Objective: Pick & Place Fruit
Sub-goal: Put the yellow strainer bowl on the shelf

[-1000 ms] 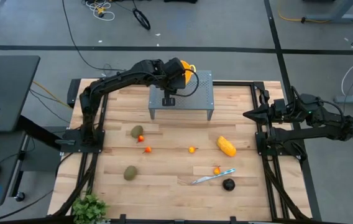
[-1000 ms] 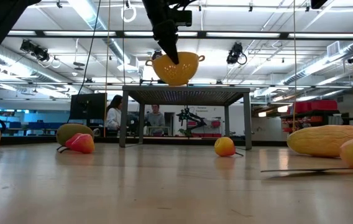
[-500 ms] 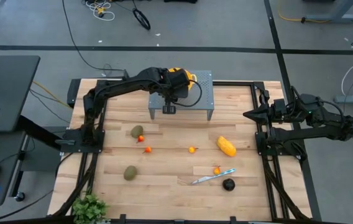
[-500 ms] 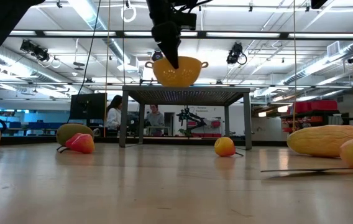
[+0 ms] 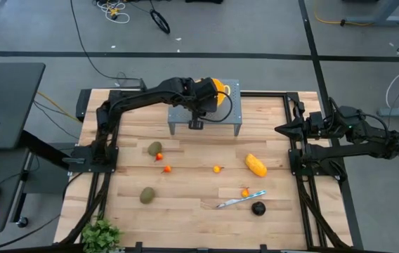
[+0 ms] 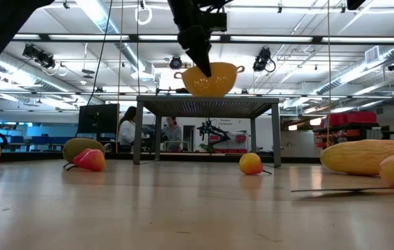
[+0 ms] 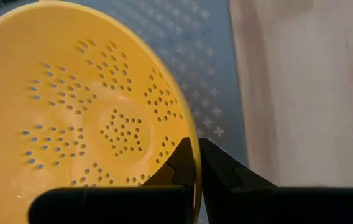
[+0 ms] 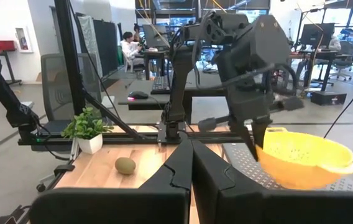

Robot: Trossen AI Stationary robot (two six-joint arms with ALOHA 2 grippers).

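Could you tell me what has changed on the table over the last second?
The left gripper, jaws shut on the rim of the yellow bowl, carried it toward the robot's right over the small metal stand. The fruit, the knife and the parked right gripper stayed put.

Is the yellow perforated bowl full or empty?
Empty: the left wrist view shows the yellow perforated bowl with a bare inside, its rim pinched by the left gripper.

Grey floor (image 5: 256, 42) surrounds the wooden table (image 5: 192, 186), with cables (image 5: 108, 8) trailing across it. Overhead, long strip lights (image 6: 100, 14) hang under an open ceiling. Two people (image 6: 148, 130) sit at distant desks; a small potted plant (image 8: 86, 130) stands nearby.
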